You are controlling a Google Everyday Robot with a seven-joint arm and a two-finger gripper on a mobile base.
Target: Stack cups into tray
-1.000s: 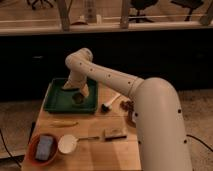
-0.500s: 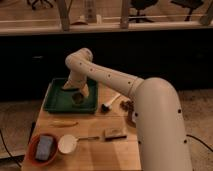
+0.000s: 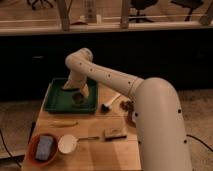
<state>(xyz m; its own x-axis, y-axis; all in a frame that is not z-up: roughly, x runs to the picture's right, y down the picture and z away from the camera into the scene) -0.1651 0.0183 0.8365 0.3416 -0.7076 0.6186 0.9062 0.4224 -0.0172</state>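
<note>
Camera view: dark green shallow rectangular plastic tray (image 3: 57, 100) sits at back left of light wooden table (image 3: 95, 150). White arm (image 3: 110, 77) reaches down into tray; claw (image 3: 78, 97) low over tray floor, gripper open. Round orange bowl (image 3: 34, 152) at front left, small white round cup (image 3: 67, 144) just beside it.

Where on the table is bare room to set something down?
Bare wood lies between the tray and the orange bowl, apart from a thin yellow stick. The gripper crowds the tray's right half; brushes clutter the right.
</note>
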